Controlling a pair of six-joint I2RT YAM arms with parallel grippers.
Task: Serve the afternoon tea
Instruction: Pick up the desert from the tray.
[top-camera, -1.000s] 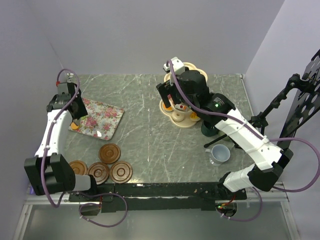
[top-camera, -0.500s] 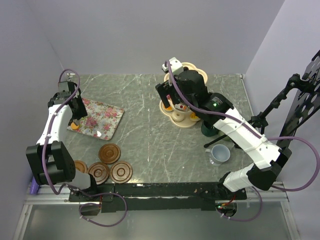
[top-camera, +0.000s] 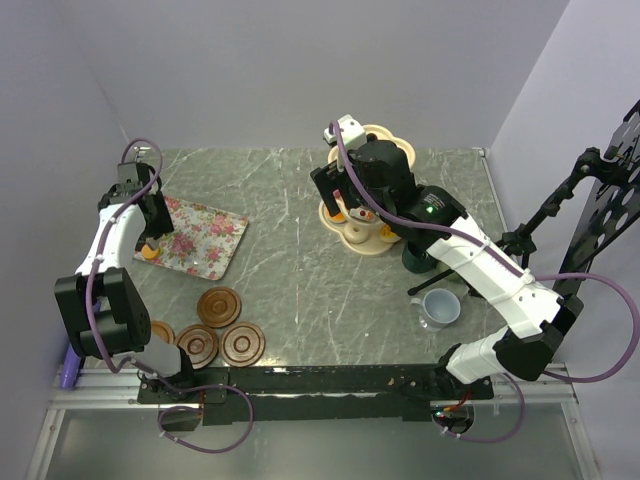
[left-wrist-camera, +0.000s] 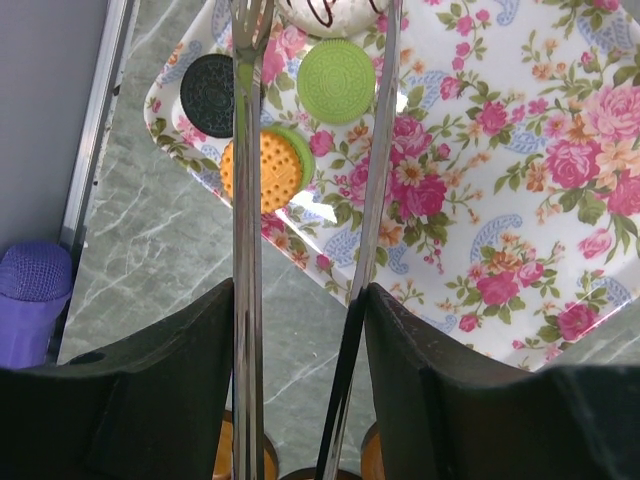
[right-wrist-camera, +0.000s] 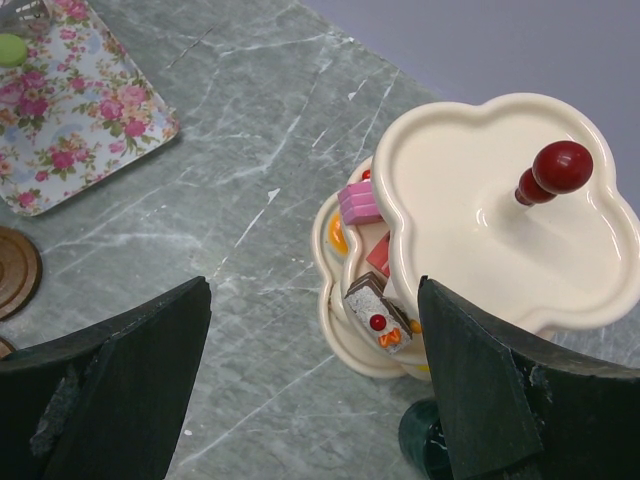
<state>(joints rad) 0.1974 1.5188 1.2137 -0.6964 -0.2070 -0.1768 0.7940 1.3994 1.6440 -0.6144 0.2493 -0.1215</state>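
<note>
I see my left hand (left-wrist-camera: 300, 300) clamping thin shiny tongs (left-wrist-camera: 243, 200) pointing to 12 o'clock over ridged round cakes (left-wrist-camera: 336, 80), right hand (right-wrist-camera: 312, 300) wide above the glossy scalloped stand (right-wrist-camera: 470, 230).

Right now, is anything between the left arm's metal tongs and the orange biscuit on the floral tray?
Nothing visible. The thin metal tongs hang open over the floral rectangular tray, one prong passing over the round orange biscuit; a round green biscuit lies beside it.
</note>
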